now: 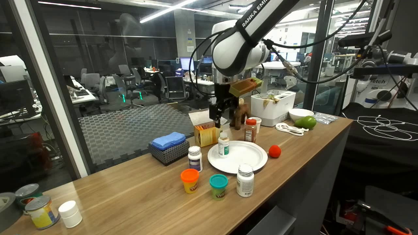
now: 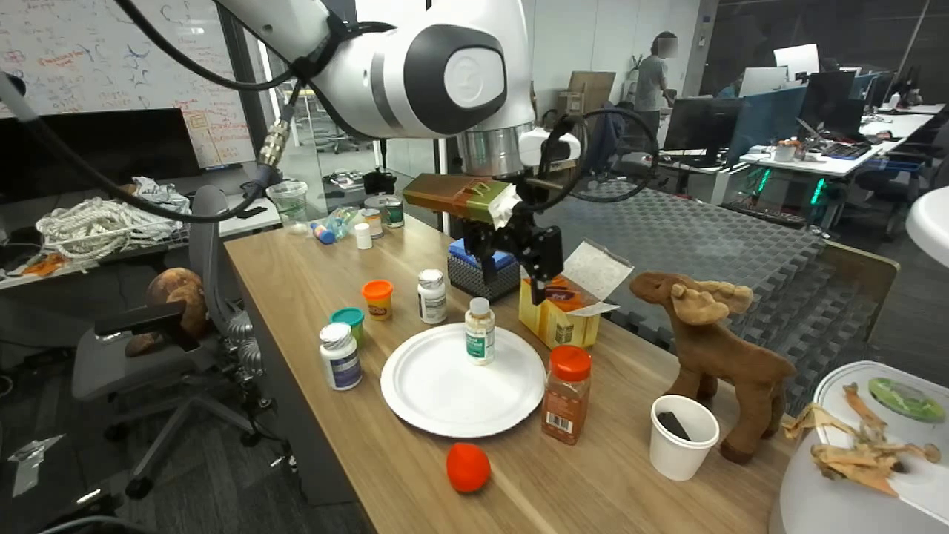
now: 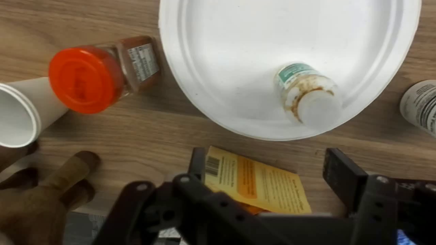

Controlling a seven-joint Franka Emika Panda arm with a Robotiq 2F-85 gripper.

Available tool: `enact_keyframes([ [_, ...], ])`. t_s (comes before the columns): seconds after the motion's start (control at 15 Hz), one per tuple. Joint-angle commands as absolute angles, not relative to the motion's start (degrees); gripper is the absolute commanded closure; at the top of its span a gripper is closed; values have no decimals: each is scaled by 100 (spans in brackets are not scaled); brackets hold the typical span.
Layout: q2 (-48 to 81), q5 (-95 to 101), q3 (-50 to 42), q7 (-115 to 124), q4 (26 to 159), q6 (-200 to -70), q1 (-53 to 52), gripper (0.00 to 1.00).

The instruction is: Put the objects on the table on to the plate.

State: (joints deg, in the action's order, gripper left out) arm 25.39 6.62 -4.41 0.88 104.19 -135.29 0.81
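Evidently, the green-labelled bottle (image 3: 308,93) stands upright on the plate (image 3: 218,61), near the rim at about six o'clock in the wrist view, with nothing holding it. I take this placing to be finished and the step in hand to be the turn toward another object. What follows, I'd judge, calls for rising well above the bottle before travelling, since a low sweep could tip it. From the gripper (image 3: 267,165) the bottle lies toward one o'clock in that same view, near but apart from it; the jaws stand wide apart and hold nothing, and the yellow box (image 3: 250,177) shows beneath. Outward from there, reading the plate as a dial in an exterior view, the table (image 1: 140,192) bears the red-capped jar (image 1: 250,132) at one, the red piece (image 1: 274,151) at three, a white bottle (image 1: 245,181) just before six, the teal-lidded tub (image 1: 218,187) at seven, the orange-lidded tub (image 1: 189,181) at eight and a second white bottle (image 1: 195,160) at nine.
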Motion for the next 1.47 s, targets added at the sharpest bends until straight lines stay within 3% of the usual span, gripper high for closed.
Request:
enact_keyframes([
  [0.0,2540,681,-450,-531,10135,-13208,383,0],
  [1.13,2782,942,-560,-1839,10003,-12802,1003,0],
  [1.2,2799,916,-551,-1866,10005,-12761,1031,4],
  [1.27,2810,905,-548,-1884,10005,-12738,1051,26],
  [1.4,2831,873,-537,-1913,9992,-12677,1088,29],
])
